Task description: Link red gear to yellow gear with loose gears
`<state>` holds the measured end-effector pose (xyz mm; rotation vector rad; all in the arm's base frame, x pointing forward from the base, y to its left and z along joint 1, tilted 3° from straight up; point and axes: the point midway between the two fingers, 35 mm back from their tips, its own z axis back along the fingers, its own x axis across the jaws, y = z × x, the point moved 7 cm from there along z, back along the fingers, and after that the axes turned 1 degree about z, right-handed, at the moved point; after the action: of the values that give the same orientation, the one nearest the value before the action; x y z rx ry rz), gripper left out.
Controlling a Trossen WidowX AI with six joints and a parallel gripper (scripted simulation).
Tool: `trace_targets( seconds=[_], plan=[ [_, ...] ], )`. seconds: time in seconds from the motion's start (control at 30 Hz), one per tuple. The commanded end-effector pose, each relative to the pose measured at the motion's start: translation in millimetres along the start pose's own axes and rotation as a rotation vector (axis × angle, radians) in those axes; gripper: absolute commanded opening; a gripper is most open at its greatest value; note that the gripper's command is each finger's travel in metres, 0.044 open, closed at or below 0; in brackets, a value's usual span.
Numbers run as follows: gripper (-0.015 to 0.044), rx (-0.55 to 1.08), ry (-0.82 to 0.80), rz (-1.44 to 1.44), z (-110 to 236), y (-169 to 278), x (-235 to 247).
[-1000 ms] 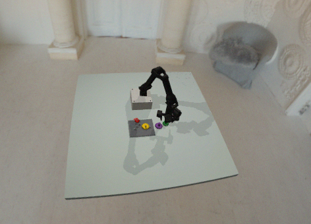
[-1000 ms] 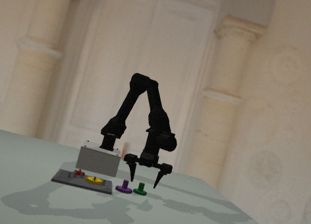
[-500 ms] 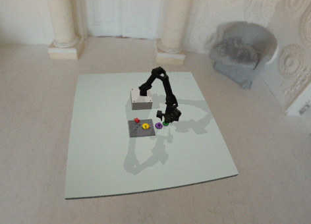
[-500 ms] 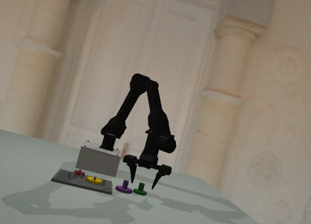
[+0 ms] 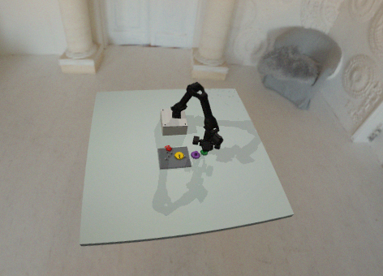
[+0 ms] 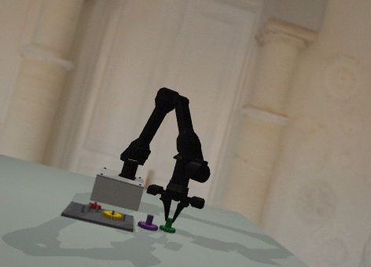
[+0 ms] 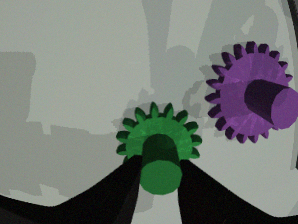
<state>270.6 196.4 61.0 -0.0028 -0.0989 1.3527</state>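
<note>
My gripper (image 6: 170, 221) (image 7: 160, 165) is shut on the upright stem of the green gear (image 5: 204, 153) (image 6: 167, 229) (image 7: 160, 125). That gear is upright, at or very near the table surface. A larger purple gear (image 5: 195, 154) (image 6: 148, 225) (image 7: 230, 95) with its own stem stands between it and the grey board (image 5: 174, 164) (image 6: 75, 210). On the board are the red gear (image 5: 168, 149) (image 6: 95, 206) toward the arm's base and the yellow gear (image 5: 177, 155) (image 6: 108, 215). Bare pegs show between them, and one peg (image 6: 124, 217) beside the yellow gear. The yellow gear's stripe and the red arrow are too small to make out.
The arm's pale box-shaped base (image 5: 174, 130) (image 6: 115, 193) stands just behind the board. The purple gear is close beside the green one, to its upper right in the wrist view. The pale green table (image 5: 122, 216) (image 6: 23, 181) carries the arm's shadows.
</note>
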Motion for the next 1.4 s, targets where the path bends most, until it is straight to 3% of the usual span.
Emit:
trace_targets(
  seconds=[0.0, 0.33, 1.37],
  plan=[
    [0.0032, 0.001, 0.005, -0.004, -1, 1, -1],
    [0.0, 0.001, 0.004, -0.004, 3, 0, 0],
    [0.0, 0.0, 0.004, -0.004, 102, -7, 5]
  ],
)
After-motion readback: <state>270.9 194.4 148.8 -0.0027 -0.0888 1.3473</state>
